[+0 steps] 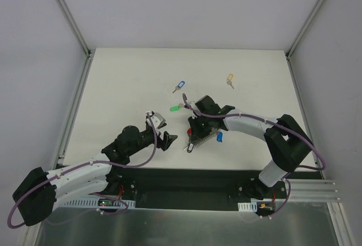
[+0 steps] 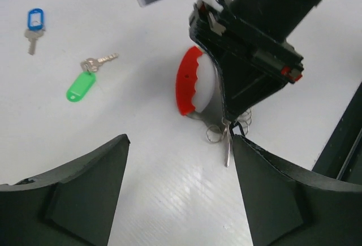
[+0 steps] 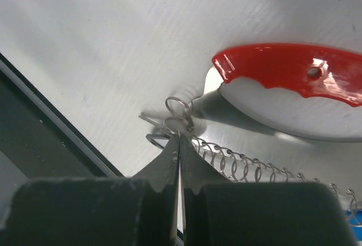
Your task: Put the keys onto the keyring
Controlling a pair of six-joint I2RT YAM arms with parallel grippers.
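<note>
Your right claw is pressed together low over the middle of the bench, a little toward the near edge. Its arm reaches in from the near right corner. Your left claw stands spread just to its left, holding nothing.

Overhead view: three keys lie loose toward the far edge.
- A blue-tagged key.
- A yellow-tagged key.
- A green-tagged key, nearest the right wrist.

A second blue-tagged key shows just right of the right claw. The keyring shows as a red sliver under that wrist and a grey coil along its near side.

Left wrist view: the red band lies flat on the bench beneath the right claw. The claw's tips pinch the small split ring of a silver key, whose blade hangs downward. Your left fingers stand either side of this and apart from it. In my judgement they are placed to steady the loop.

Right wrist view: the tips are shut tight on thin wire rings at the end of the grey coiled strap, with the red band beyond. I judge the key is held by its ring so that the ring can be worked onto the strap's end. Whether it is threaded yet cannot be told.
</note>
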